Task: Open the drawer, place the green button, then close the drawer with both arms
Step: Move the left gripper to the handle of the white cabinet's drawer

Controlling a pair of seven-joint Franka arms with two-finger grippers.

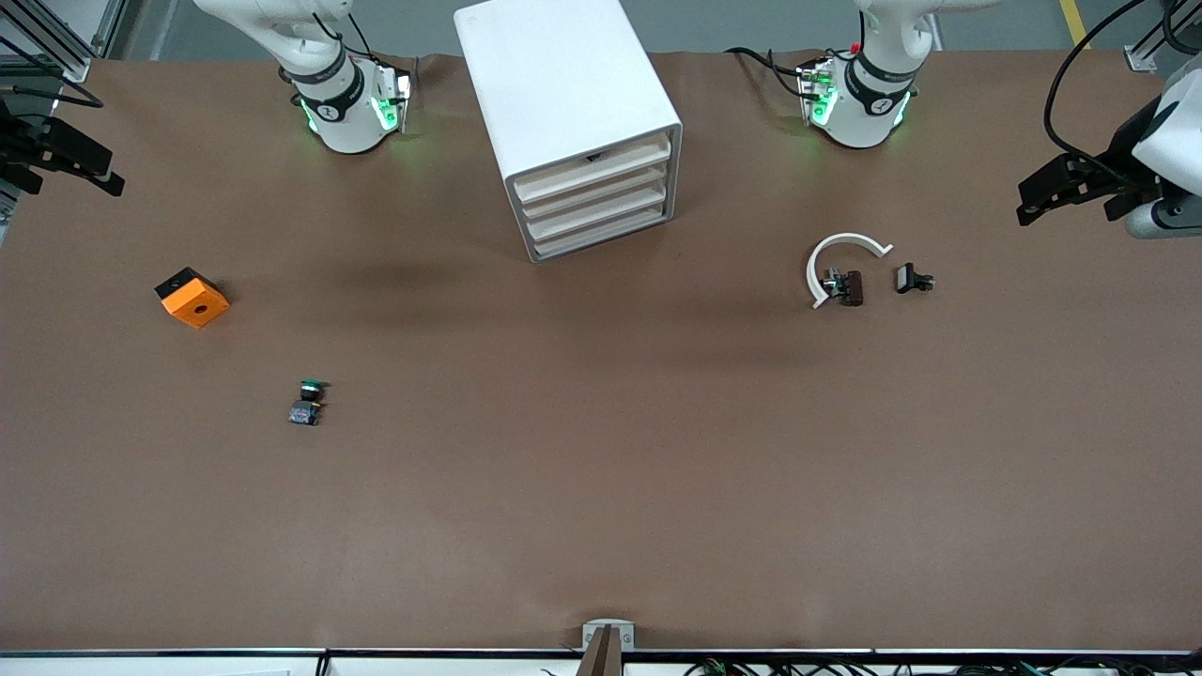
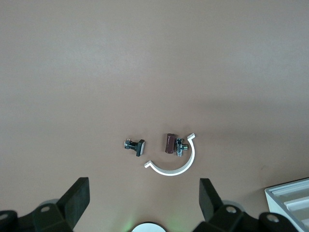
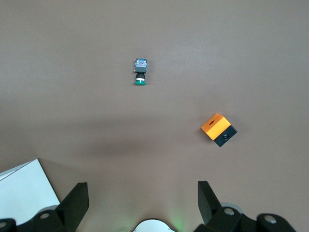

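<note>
The white cabinet (image 1: 573, 103) stands near the robots' bases, its three cream-fronted drawers (image 1: 593, 195) all pushed in. The green-capped button (image 1: 307, 402) lies on the brown table toward the right arm's end; it also shows in the right wrist view (image 3: 140, 71). My right gripper (image 1: 70, 160) hangs high over the right arm's end of the table, open and empty (image 3: 142, 189). My left gripper (image 1: 1071, 192) hangs high over the left arm's end, open and empty (image 2: 143, 188). Both are well away from the cabinet and the button.
An orange cube with a hole (image 1: 192, 297) lies farther from the front camera than the button. A dark brown part with a white arc (image 1: 845, 282) and a small black part (image 1: 913, 279) lie toward the left arm's end. The cabinet's corner shows in both wrist views (image 2: 289, 193) (image 3: 21, 193).
</note>
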